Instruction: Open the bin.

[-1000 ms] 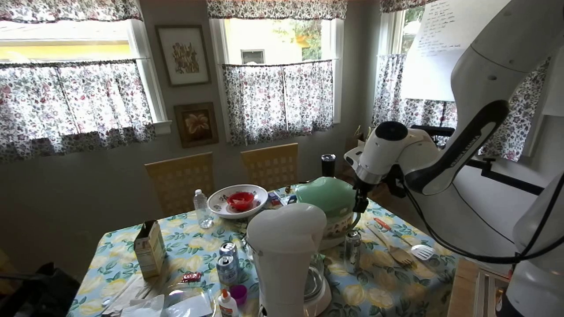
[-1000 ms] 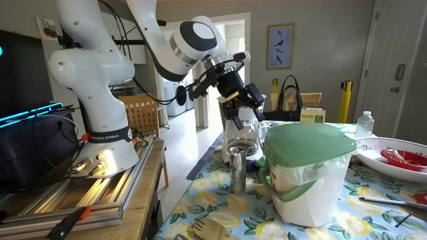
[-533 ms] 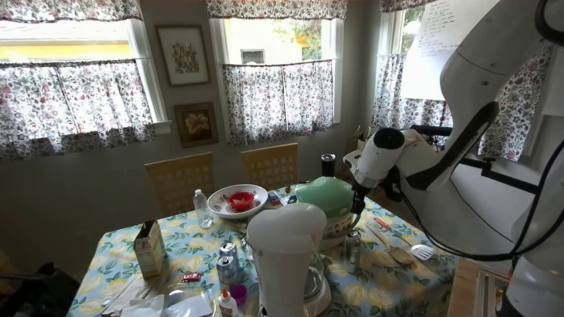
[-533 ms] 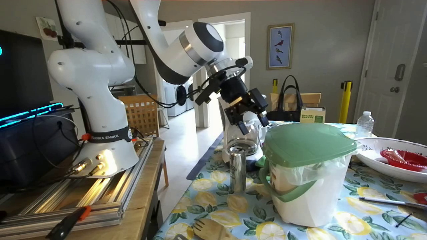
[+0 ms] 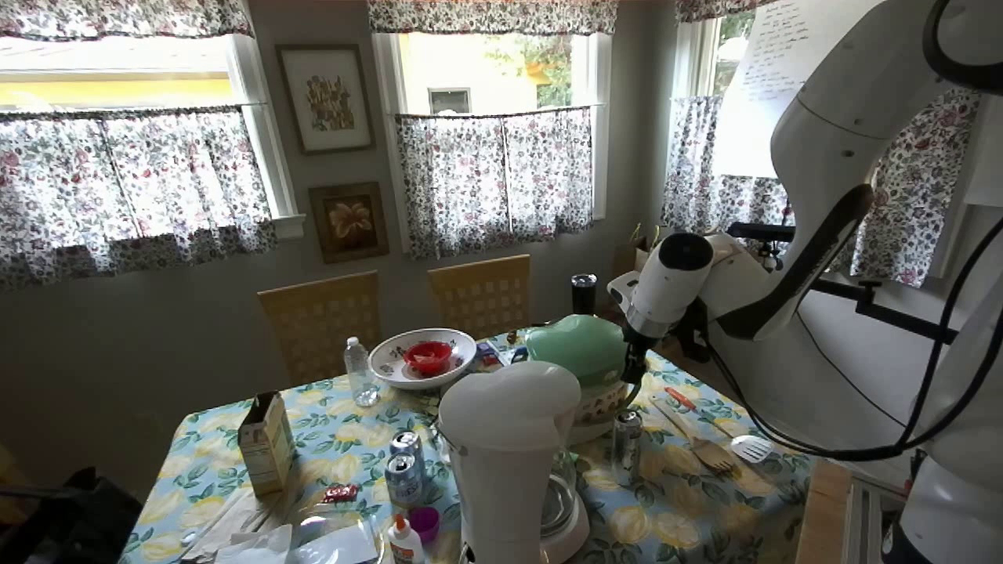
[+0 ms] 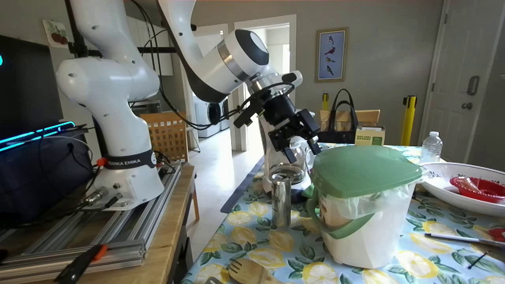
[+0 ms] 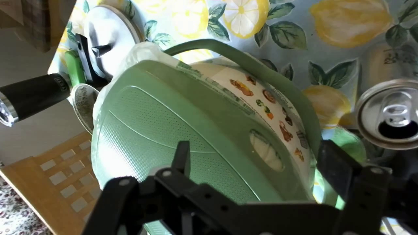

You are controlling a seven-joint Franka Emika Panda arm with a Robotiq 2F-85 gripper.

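The bin has a cream-white body point(image 6: 365, 240) and a green domed lid point(image 6: 363, 169), which lies shut over a liner bag. The lid also shows in an exterior view point(image 5: 580, 345) and fills the middle of the wrist view point(image 7: 140, 124). A green carry handle point(image 7: 277, 78) hangs down the bin's side. An oval opening point(image 7: 266, 150) sits near the lid's edge. My gripper point(image 6: 303, 153) is open and empty, beside the lid's edge, with its fingers pointing down. In the wrist view its fingers point(image 7: 254, 146) stand apart, one over the lid and one past its rim.
A silver can point(image 6: 281, 201) stands close beside the bin, near the coffee maker point(image 5: 509, 446). A white bowl with a red bowl inside point(image 5: 392, 364) stands beyond the bin. Wooden and white utensils point(image 5: 705, 446) lie on the table. A black tumbler point(image 7: 36, 98) shows past the bin.
My gripper has moved down and closer to the bin's lid edge, staying open. The bin and its lid have not moved.
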